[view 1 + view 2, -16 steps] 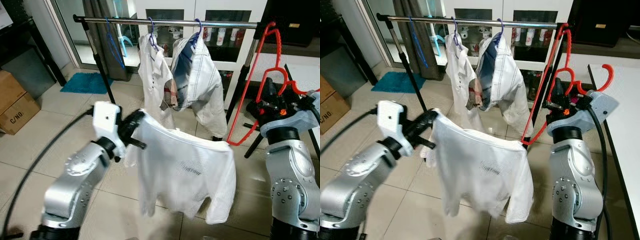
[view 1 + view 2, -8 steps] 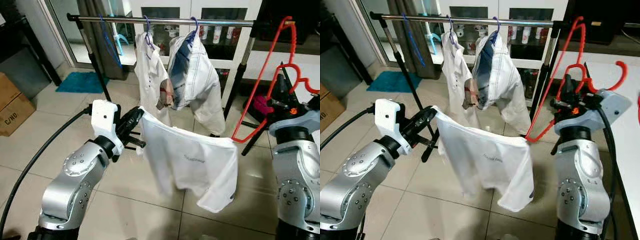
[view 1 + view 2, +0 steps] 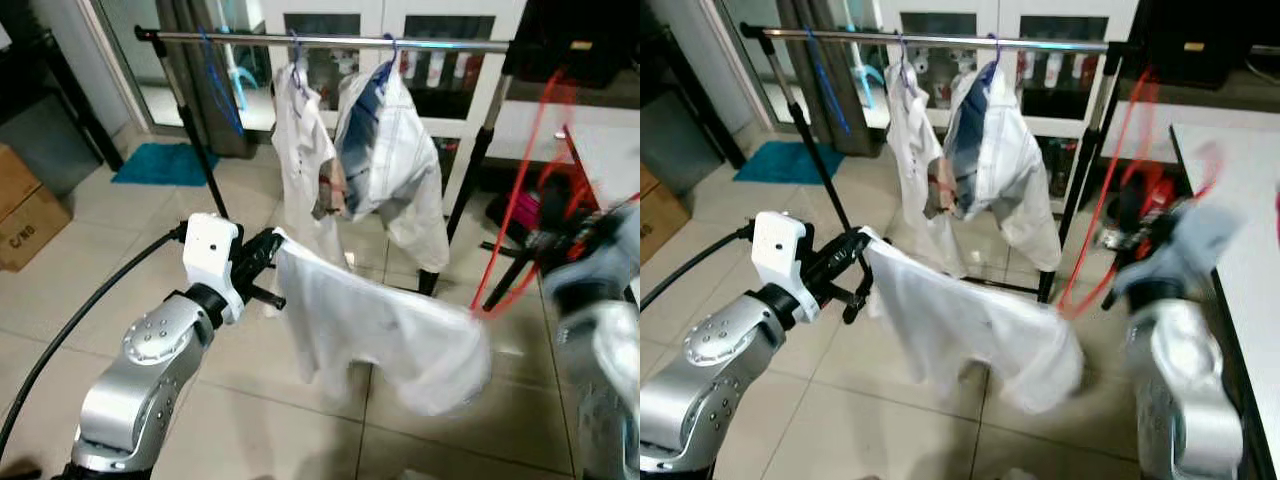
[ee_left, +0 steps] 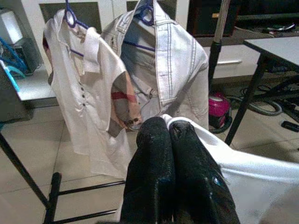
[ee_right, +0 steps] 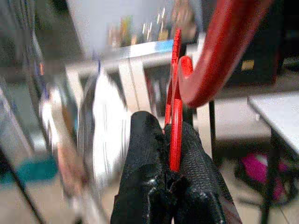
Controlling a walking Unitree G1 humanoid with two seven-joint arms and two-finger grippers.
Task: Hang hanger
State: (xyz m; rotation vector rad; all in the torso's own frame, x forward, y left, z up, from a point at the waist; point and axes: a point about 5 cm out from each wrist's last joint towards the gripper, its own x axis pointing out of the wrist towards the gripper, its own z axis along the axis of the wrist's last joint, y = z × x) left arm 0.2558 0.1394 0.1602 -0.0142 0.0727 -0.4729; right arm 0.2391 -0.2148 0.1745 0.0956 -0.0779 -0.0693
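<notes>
1. Left wrist view has the left gripper [image 4: 174, 135] nearest the lens, its two black fingers pressed together on the edge of a white shirt [image 4: 252, 175], which trails off to one side.
2. From the head views, the left arm is bent at the elbow and reaches forward and inward, holding the shirt's corner at about mid-height; the cloth sags across toward the right arm.
3. Right wrist view shows the right gripper [image 5: 173, 140] pinching the thin stem of a red hanger [image 5: 175, 119] between its fingers, the hanger's thick hook curving above.
4. In the head views the right arm is raised at the right and heavily blurred; the red hanger runs up as a long streak from the shirt's far corner.
5. Farther back stands a clothes rail [image 3: 330, 40], with a white blouse [image 3: 300, 150] and a pale jacket [image 3: 400, 160] hanging on purple hangers, side by side and touching.
6. A blue hanger [image 3: 222, 90] hangs on the rail toward its left end.
7. Beyond, a teal mat [image 3: 165, 163] lies on the tiled floor.
</notes>
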